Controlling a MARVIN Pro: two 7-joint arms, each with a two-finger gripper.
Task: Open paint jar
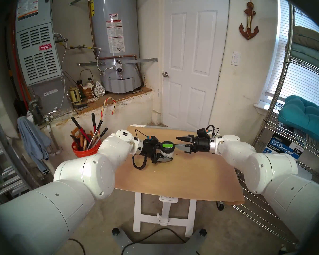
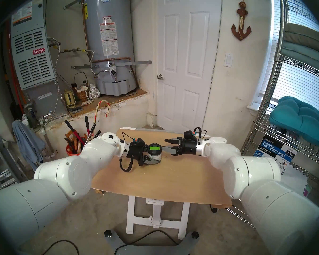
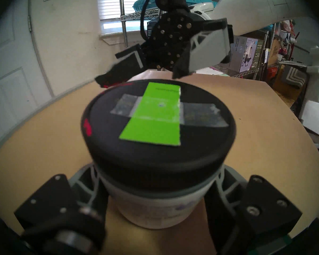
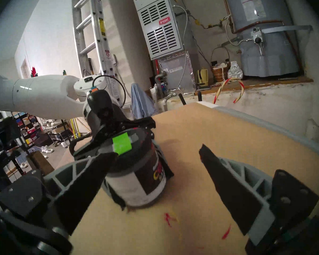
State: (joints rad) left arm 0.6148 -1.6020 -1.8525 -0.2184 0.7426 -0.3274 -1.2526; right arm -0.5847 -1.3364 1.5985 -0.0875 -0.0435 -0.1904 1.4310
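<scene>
- The paint jar (image 1: 167, 151) stands upright on the brown surface (image 1: 182, 177), toward its far left part, with the left gripper (image 1: 164, 153) reaching in from the left.
- In the left wrist view the left fingers (image 3: 85, 182) are clamped on the jar's pale body from both sides, just under the lid (image 3: 158, 131).
- The lid is black and round, seated on the jar, with a bright green strip (image 3: 153, 116) across its top, held down by a band of clear tape.
- The jar's label shows white with a dark printed panel in the right wrist view (image 4: 136, 179).
- The right gripper (image 1: 180, 143) hangs just to the right of the jar at lid height, pointing left toward it.
- The right fingers (image 4: 228, 190) are spread wide apart and hold nothing; one tip lies close to the lid's edge, but contact cannot be told.
- Small red and yellow marks (image 4: 168, 219) dot the surface in front of the jar.
- An orange bucket (image 1: 85, 146) of tools stands on the floor left of the surface.
</scene>
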